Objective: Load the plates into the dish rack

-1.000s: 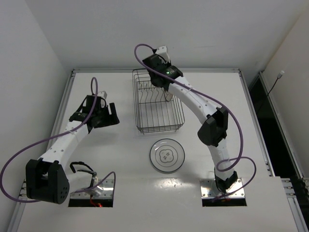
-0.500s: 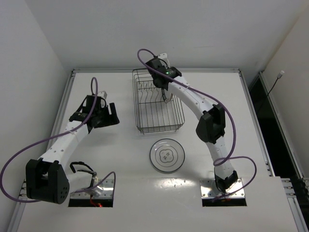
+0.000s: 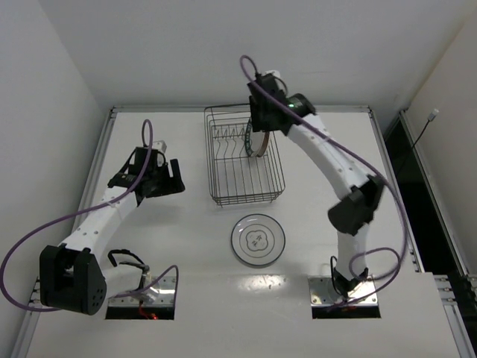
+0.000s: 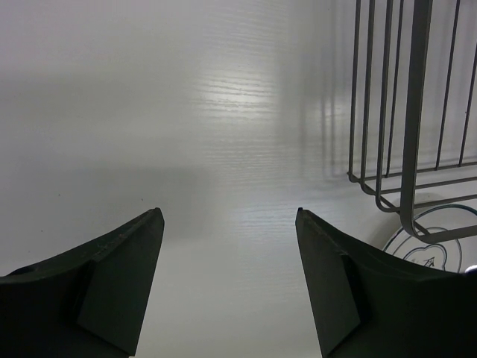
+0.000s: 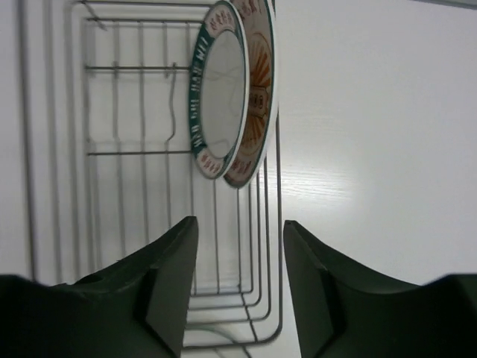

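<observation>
The dish rack (image 3: 242,160) stands at the table's far middle. Two plates stand on edge in its far right part: the teal-rimmed plate (image 5: 218,89) and, right beside it, the plate with red-orange marks (image 5: 258,112); they show edge-on in the top view (image 3: 256,142). The pale grey-white plate (image 3: 258,240) lies flat on the table in front of the rack. My right gripper (image 3: 259,125) is open and empty above the rack's far right, clear of the two plates (image 5: 240,224). My left gripper (image 3: 170,179) is open and empty, left of the rack (image 4: 229,212).
The rack's near corner wire (image 4: 408,149) and the flat plate's edge (image 4: 428,250) show at the right of the left wrist view. Bare white table (image 3: 149,239) surrounds them. Walls close the far side and left.
My right gripper has opened and moved a little, leaving the two plates standing. The left arm has not moved.
</observation>
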